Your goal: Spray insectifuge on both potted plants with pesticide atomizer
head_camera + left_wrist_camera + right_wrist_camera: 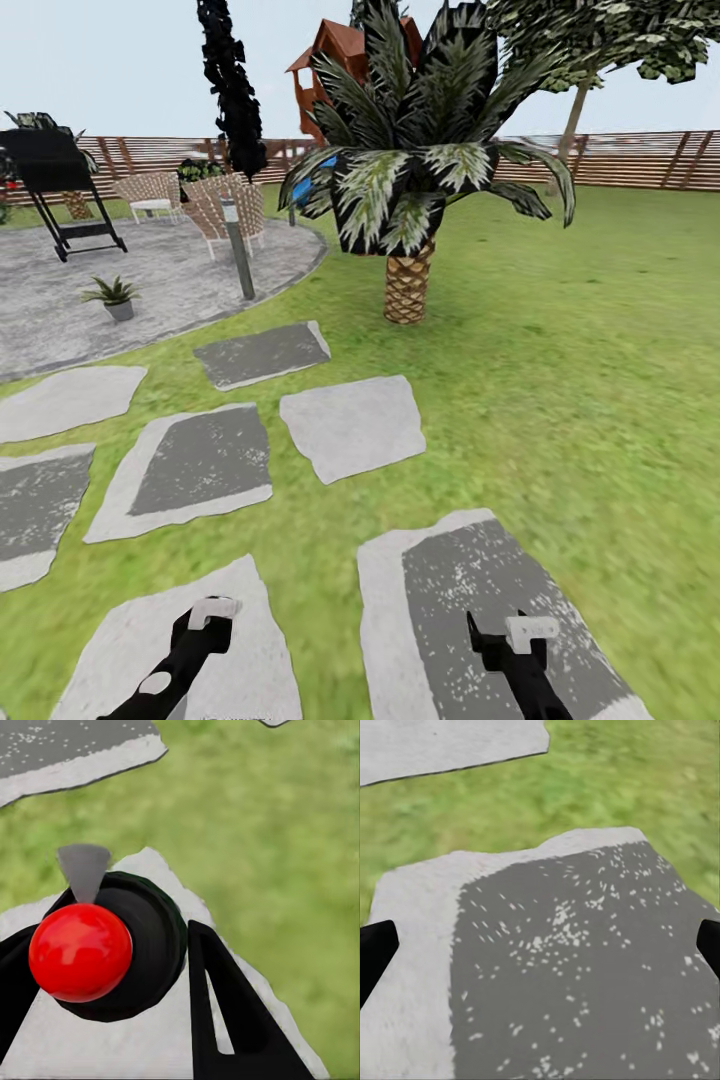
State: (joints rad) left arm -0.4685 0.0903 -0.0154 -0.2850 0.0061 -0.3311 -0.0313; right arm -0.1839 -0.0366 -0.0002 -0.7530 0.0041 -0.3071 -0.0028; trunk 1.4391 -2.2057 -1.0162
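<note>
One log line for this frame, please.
Over stepping slabs | left gripper closed | right gripper open | potted plant on patio, ahead left

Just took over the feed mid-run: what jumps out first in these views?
The big palm dominates the lawn straight ahead, beyond the stepping slabs. A small potted plant sits on the round stone patio at far left. In the left wrist view, a glossy red ball sits right at the left gripper.

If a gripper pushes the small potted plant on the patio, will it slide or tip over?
The potted plant would probably slide or tip easily: its grey pot looks small and narrower than the leaf spread. The thin pointed leaves likely bend rather than resist. The flat stone patio offers nothing to stop it.
</note>
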